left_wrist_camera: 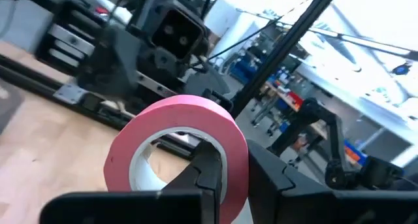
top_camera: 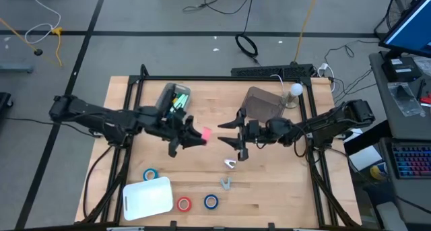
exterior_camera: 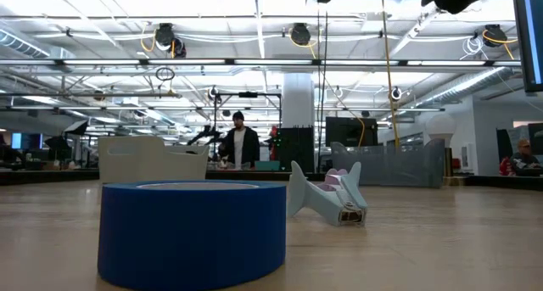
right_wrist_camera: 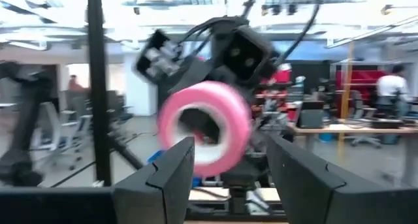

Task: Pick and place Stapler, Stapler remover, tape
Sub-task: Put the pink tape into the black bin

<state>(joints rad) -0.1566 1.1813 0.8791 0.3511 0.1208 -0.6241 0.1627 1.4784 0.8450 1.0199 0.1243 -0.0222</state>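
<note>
One pink tape roll (top_camera: 205, 134) held mid-air over table centre, clamped through its wall by left gripper (top_camera: 195, 137). Right gripper (top_camera: 229, 131) facing it, just beside, jaws spread, nothing held. Handover judged in hand: right jaws to be centred on roll rim, closed fully before left is released. Three other rolls seen near white tray (top_camera: 147, 197).

Big blue tape roll (exterior_camera: 192, 232) sits lower left, right up close on the wooden table (exterior_camera: 441, 249). Just right of center there's a pale blue staple remover (exterior_camera: 327, 198) lying tilted. White bin (exterior_camera: 140, 159) behind the tape. A person (exterior_camera: 240, 144) stands in the background.
</note>
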